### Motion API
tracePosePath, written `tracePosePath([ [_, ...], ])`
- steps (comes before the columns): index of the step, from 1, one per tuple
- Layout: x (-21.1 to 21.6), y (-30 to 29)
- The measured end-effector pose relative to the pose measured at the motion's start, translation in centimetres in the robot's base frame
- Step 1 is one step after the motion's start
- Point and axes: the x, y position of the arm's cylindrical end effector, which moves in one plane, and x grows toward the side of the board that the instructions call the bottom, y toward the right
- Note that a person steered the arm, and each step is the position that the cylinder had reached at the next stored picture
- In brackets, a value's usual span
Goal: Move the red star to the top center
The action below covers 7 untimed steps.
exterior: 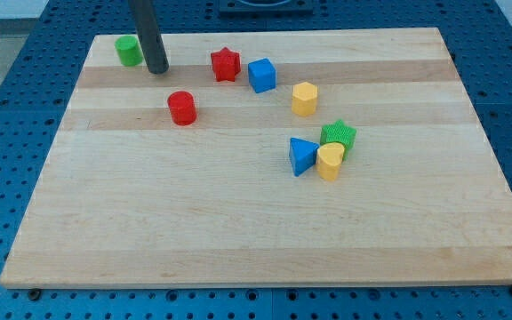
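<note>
Taking the red star as the mark: well off to its left sits a green cylinder near the desk's top-left corner, and between that and the star my tip rests on the wood, touching neither. There is no pincer on this rod, so no open or closed state to tell. Below-left of the star stands a red cylinder. The star lies near the top edge, left of centre. Just right of it is a blue cube, then a yellow block. It looks light, rigid and slippery; I'd push its left points, steering above the cube.
</note>
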Motion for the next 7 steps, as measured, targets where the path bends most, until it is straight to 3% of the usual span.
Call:
tracePosePath([
  [7, 1.8, 13.9],
])
